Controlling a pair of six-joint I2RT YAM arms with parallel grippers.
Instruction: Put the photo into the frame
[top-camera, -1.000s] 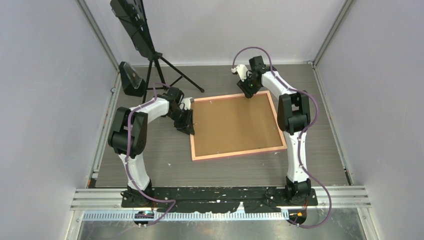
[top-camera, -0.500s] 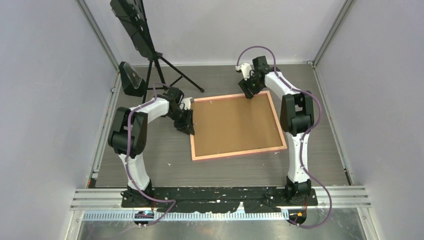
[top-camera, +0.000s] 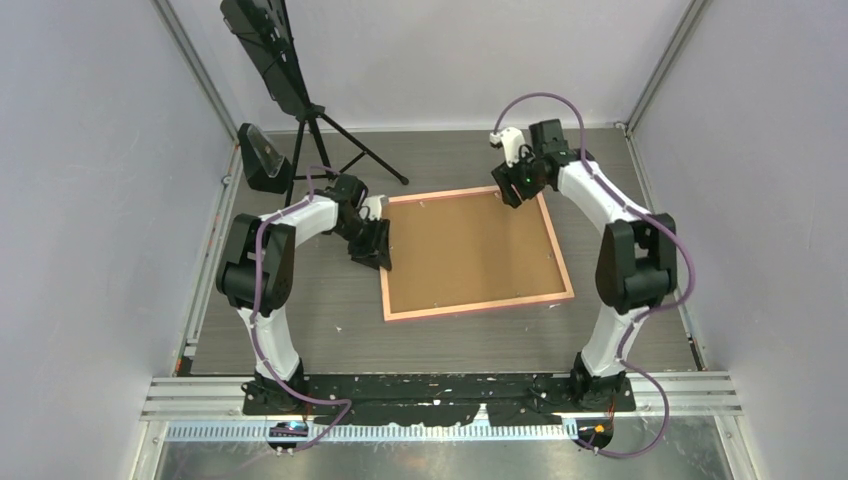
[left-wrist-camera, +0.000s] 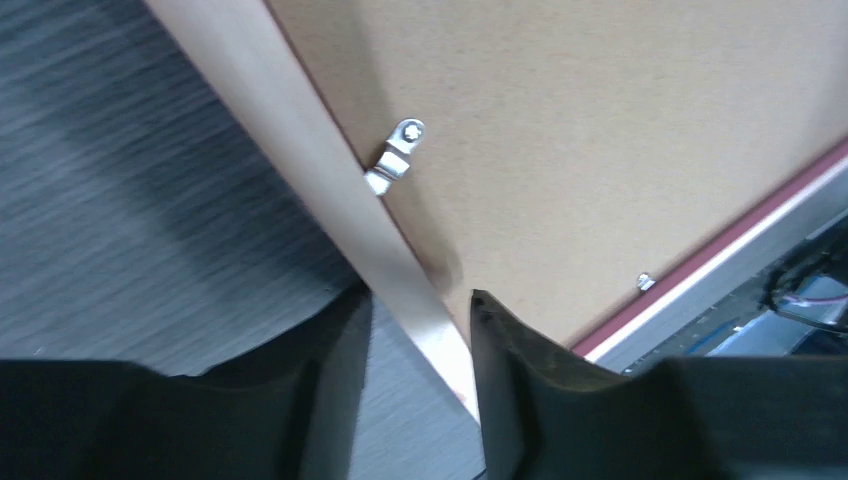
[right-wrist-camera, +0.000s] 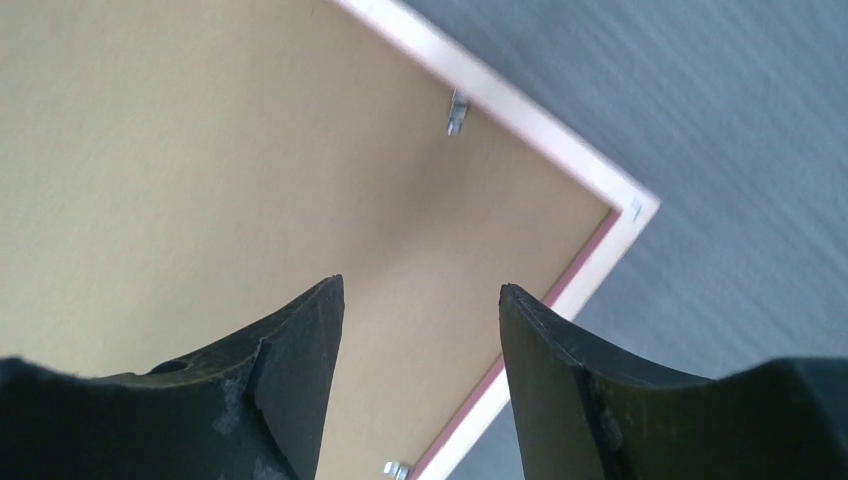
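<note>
While the left gripper (top-camera: 372, 255) has kept its place at the left rail, the right gripper (top-camera: 513, 190) has lifted up off the far rail and moved toward the far right corner of the thin salmon-pink rectangular picture frame (top-camera: 477, 305), its elbow swinging outward. Its jaws stand well apart above the plain brown fibreboard backing board (top-camera: 470, 250), with nothing between them. The left fingers (left-wrist-camera: 500, 340) straddle the rail, one on each side. Whether they pinch it or have let go I cannot tell (a sliver of the dark grey wood-grain table (top-camera: 450, 345) shows beside one finger).

The frame lies flat and face down on the table, and the board sits inside its rails. The photo is nowhere in view. I judge it lies hidden under the board, so the task looks nearly done, with the right arm probably heading for a fastener.

By count there is one frame, one backing board, no visible photo and two arms. Of the small silver metal clips (left-wrist-camera: 397, 158), two show in the left wrist view and at least two in the right. One black tripod (top-camera: 318, 135) stands far left.
</note>
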